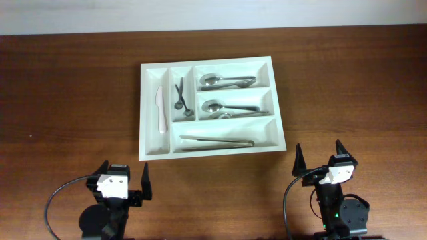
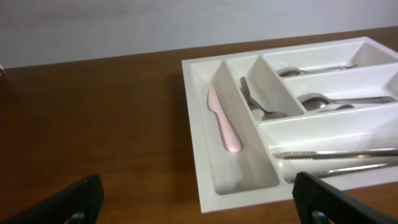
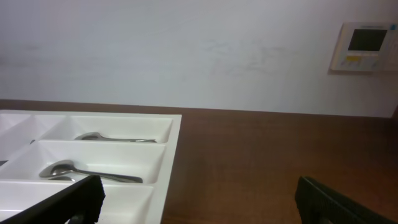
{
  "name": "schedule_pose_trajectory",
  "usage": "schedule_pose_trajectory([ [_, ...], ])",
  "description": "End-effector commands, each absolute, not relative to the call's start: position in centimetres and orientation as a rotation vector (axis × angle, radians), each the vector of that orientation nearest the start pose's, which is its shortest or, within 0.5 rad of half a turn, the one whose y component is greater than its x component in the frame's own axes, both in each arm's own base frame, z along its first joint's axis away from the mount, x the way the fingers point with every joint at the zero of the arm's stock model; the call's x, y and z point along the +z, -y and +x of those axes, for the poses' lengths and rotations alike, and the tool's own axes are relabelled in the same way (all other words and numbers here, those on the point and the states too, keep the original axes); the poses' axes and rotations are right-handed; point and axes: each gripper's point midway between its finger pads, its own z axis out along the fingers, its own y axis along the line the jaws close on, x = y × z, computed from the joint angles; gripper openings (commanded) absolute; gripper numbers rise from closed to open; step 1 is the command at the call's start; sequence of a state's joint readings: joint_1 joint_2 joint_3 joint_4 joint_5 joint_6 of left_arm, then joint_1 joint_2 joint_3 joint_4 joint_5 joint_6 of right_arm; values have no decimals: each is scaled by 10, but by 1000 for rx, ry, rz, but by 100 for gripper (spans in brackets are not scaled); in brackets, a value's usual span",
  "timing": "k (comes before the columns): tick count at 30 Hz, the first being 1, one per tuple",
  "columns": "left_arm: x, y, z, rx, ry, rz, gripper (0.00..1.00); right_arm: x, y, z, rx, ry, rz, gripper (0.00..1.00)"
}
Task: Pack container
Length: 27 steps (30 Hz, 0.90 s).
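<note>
The white container [image 1: 148,150] lies in the middle of the table. Its left upright compartment holds a pink knife [image 1: 160,109]. The second upright one holds small dark utensils [image 1: 181,97]. Its long compartments hold spoons [image 1: 227,82], more spoons [image 1: 227,107] and metal tongs [image 1: 217,141]. My left gripper [image 1: 124,181] is open and empty, near the table's front edge, in front of the container's left corner. My right gripper [image 1: 321,160] is open and empty, to the front right of the container. The container also shows in the left wrist view [image 2: 200,163] and the right wrist view [image 3: 173,149].
The brown wooden table [image 1: 73,100] extends to both sides of the container. A white wall with a small control panel [image 3: 362,48] stands behind the table.
</note>
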State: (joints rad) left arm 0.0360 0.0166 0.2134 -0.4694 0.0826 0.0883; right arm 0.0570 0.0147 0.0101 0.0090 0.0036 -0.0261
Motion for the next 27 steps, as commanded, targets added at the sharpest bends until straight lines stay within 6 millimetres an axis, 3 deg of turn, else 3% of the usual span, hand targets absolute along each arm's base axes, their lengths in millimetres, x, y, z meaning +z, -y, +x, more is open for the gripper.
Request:
schedule_pose_trajectory([
  [1,144,5,225,3,-1847,95,99,179,-14,246,28,-1554,-53,99],
  [5,135,5,229,4,-1841,95,99,179,-14,246,27,-1554,-54,99],
  [13,139,-11,231,101,-1828,38,99,179,-14,246,28,-1554,-53,99],
  [27,136,-11,230,101,-1840,38,99,179,-14,246,28,-1554,-53,99],
])
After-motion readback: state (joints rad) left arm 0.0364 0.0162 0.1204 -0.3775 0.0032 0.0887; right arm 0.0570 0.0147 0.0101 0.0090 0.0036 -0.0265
